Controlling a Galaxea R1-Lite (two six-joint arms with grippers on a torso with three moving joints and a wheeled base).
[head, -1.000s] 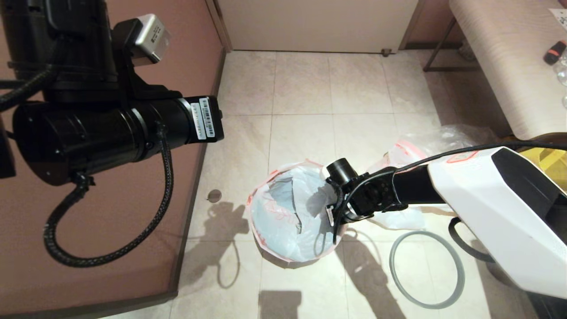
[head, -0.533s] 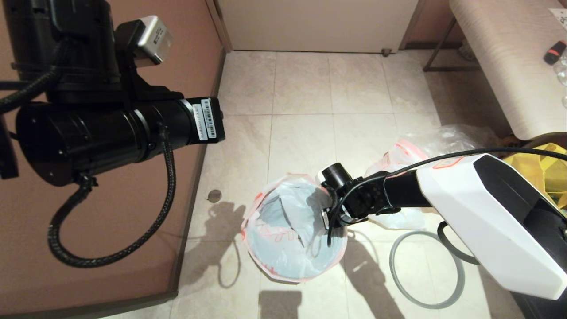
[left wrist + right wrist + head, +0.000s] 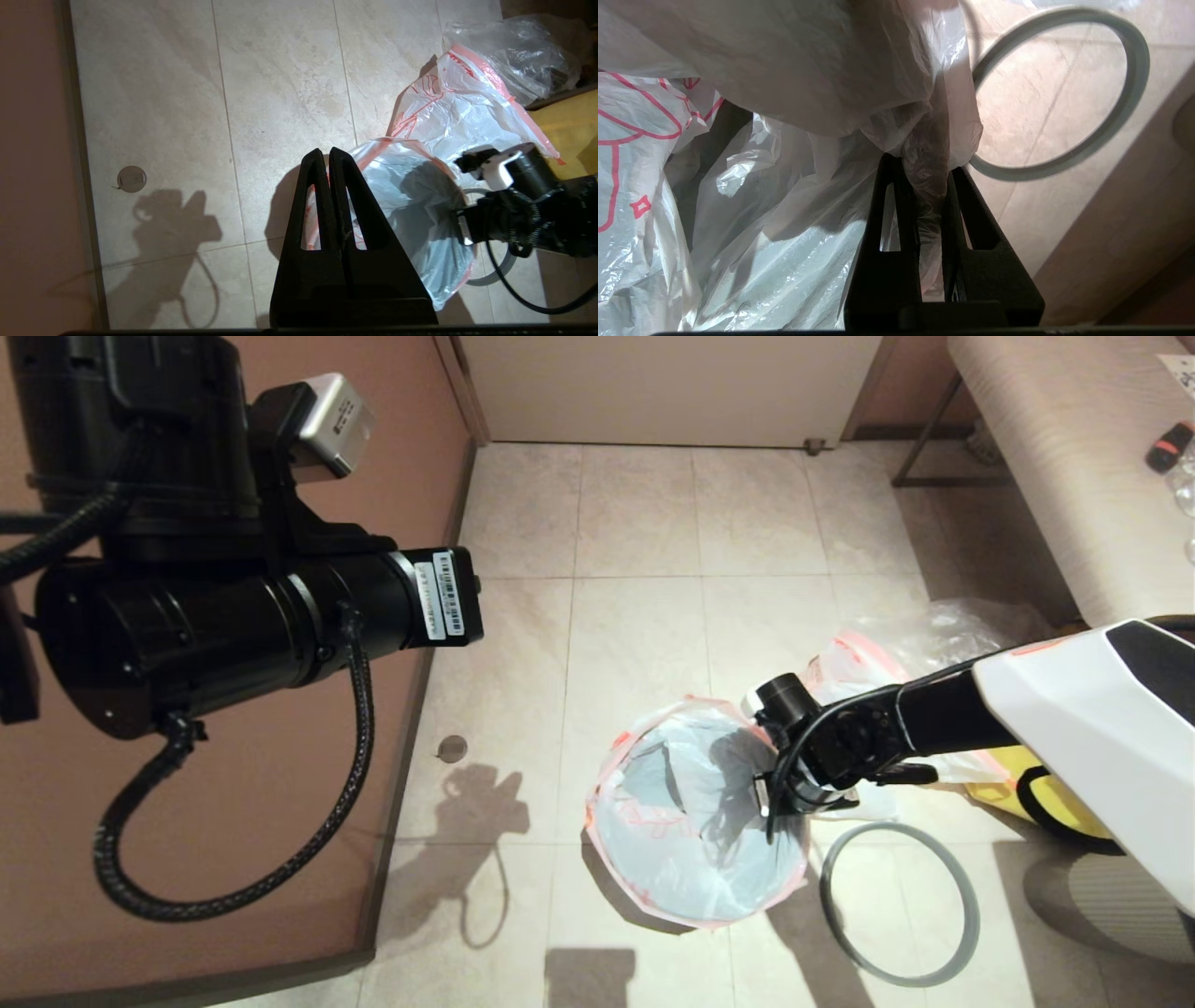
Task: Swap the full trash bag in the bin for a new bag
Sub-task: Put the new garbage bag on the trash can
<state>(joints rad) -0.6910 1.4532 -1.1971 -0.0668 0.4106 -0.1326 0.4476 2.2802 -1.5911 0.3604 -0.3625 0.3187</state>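
My right gripper (image 3: 930, 186) is pinched tight on a bunched fold of the new bag (image 3: 691, 821) at the rim side nearest my right arm. That bag lines the bin, mouth spread wide; bin itself hidden under plastic. Grey ring (image 3: 898, 903) lies flat on floor just beside. Full trash bag (image 3: 460, 109) slumps behind, w/ clear bag (image 3: 511, 51) beyond. Left gripper (image 3: 328, 156) fingers pressed together, empty, held above the floor.

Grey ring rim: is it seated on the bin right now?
No: in the head view the grey ring rim lies flat on the floor tiles beside the bag-lined bin, apart from its mouth.
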